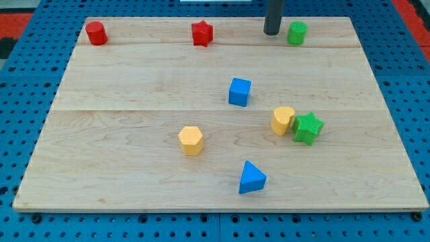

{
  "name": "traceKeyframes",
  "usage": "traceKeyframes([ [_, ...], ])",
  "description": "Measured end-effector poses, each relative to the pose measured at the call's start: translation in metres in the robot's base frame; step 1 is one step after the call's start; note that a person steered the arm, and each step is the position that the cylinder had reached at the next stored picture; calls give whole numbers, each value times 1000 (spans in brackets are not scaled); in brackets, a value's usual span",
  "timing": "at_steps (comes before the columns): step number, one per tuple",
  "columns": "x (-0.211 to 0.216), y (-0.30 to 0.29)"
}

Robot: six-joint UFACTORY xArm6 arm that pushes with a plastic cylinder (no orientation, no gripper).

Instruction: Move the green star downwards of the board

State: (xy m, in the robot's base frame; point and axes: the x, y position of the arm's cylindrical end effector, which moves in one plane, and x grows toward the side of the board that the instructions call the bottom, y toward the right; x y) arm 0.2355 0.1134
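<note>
Blue triangle (252, 179) lowest in frame, nearest camera. Green star (308, 128) right of centre, touching yellow block (283, 120). My tip (271, 32) bare, holding nothing, at top edge beside green cylinder (297, 33). Star lies well below tip, slightly right.

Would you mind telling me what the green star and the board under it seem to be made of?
The green star looks like moulded or printed plastic with a matte finish: uniform colour and fine ridges on its sides, though the exact material is uncertain. The board appears to be pale, unvarnished or lightly finished wood, showing grain lines and seams between planks. My tip is at the view's top, far from the star.
</note>
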Motion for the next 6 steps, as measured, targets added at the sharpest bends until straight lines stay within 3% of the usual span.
traceKeyframes([
  [2, 4, 1],
  [6, 225, 32],
])
